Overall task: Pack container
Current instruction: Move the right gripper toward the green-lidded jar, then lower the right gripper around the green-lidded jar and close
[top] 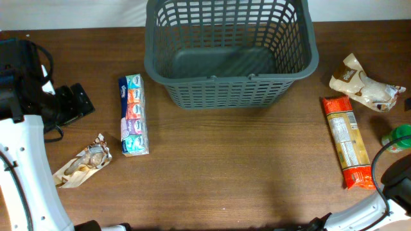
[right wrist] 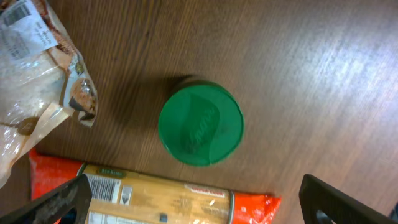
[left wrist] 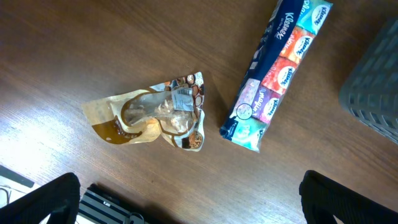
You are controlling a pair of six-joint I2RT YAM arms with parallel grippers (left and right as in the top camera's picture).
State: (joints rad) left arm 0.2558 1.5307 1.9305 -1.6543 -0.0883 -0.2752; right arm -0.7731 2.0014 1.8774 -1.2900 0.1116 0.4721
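With the empty grey basket [top: 231, 96] at top centre of the overhead view and both grippers spread, the left gripper [left wrist: 189, 202] above the crumpled snack bag [left wrist: 155, 118] and the right gripper [right wrist: 193, 202] over the green lid [right wrist: 200, 122], each should probably centre on its item, descend straight, then close gently.

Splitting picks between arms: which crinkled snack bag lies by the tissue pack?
The left bag; the other bag lies far right by the pasta packet.

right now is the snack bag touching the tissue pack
Apart. The left wrist view shows a strip of bare wood between the snack bag and the tissue pack.
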